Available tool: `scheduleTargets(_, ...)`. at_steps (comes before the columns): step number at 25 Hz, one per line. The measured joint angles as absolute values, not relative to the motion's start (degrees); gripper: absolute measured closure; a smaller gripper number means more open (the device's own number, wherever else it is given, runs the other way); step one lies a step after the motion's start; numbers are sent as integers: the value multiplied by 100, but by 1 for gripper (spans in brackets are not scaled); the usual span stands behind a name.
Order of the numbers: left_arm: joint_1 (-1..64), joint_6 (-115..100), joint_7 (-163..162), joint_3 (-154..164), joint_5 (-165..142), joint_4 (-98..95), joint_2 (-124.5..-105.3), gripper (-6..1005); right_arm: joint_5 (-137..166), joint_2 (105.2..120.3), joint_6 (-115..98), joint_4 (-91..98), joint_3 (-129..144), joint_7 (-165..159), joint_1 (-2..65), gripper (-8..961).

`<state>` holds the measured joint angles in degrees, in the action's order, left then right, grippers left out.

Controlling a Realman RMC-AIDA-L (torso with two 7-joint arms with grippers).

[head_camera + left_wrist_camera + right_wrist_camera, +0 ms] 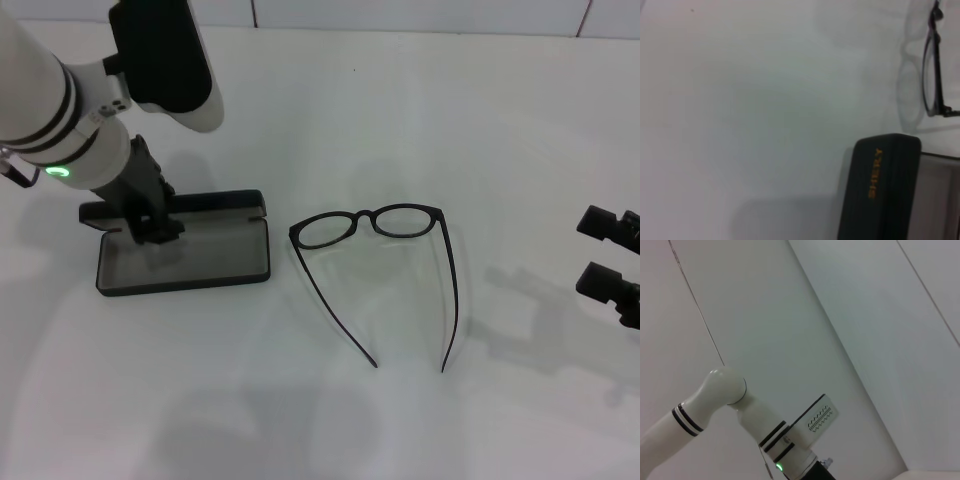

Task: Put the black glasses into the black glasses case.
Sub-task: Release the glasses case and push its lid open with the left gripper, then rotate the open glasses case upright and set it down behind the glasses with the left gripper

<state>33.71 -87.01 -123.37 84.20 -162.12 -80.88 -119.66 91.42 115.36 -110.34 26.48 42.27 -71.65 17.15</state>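
Observation:
The black glasses point(371, 214) lie unfolded on the white table, lenses away from me and both temple arms pointing toward me. To their left sits the black glasses case point(190, 262), open, its grey lining showing and its lid raised along the far edge. My left gripper point(152, 228) is down at the case's left end, right at the lid. In the left wrist view the lid point(880, 190) shows orange lettering, with the glasses point(931, 80) beyond it. My right gripper point(602, 252) waits open at the table's right edge, well away from the glasses.
The white table point(330, 420) has a tiled wall behind its far edge. The right wrist view shows only my left arm point(720, 400) against that wall.

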Motion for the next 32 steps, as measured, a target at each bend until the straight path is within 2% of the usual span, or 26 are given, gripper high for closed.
scheduleTargets(2,3372,-8725,-12337,8427,-16216,-8105,-11967,477,9140,11539,-11020,2644,4227,-7157,1729,158)
scheduleTargets(7,3334,-8735,-12339,8438,-16217,-8310,-11977,689,9134,11540,-11006,2644,4227,-7154,1765,163)
scheduleTargets(15,3263,-8722,-12308,8442,-16225,-8898,-11963,802,9116,11540,-11002,2645,4221,-7154,1754,172)
scheduleTargets(22,3273,-7870,-12255,9155,-16201,-9328,-11979,802,9167,11534,-11146,2646,4282,-7101,1770,179)
scheduleTargets(32,3710,-6305,-12450,10143,-16208,-8607,-12004,794,9193,11537,-11319,2475,4377,-6919,1714,189)
